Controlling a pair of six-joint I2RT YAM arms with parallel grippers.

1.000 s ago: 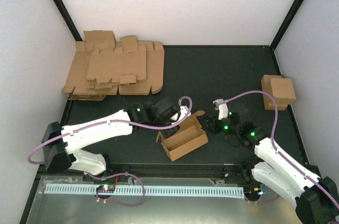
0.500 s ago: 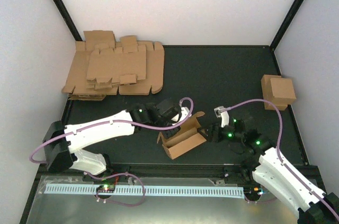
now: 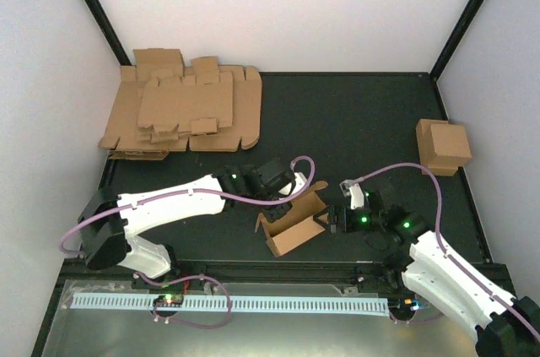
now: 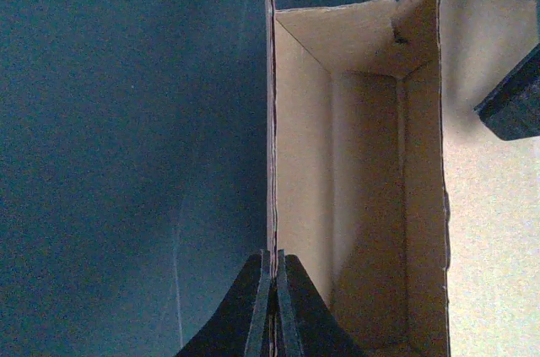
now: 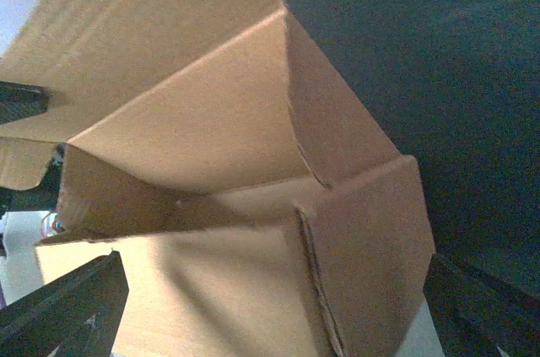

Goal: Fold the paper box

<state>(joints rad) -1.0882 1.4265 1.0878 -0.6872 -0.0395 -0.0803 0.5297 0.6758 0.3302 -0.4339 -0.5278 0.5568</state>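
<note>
Box (image 3: 295, 224) stands open-topped at lower centre. Left gripper (image 4: 270, 306) pinches its side wall; right gripper (image 5: 270, 298) gapes wide astride its end.

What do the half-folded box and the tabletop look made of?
The box: brown cardboard, matte and uncoated-looking; raw, slightly ragged cut edges and crease lines show in the wrist views. The tabletop: dark, matte, faintly grainy sheet, perhaps rubber or coated board; hard to say.
</note>
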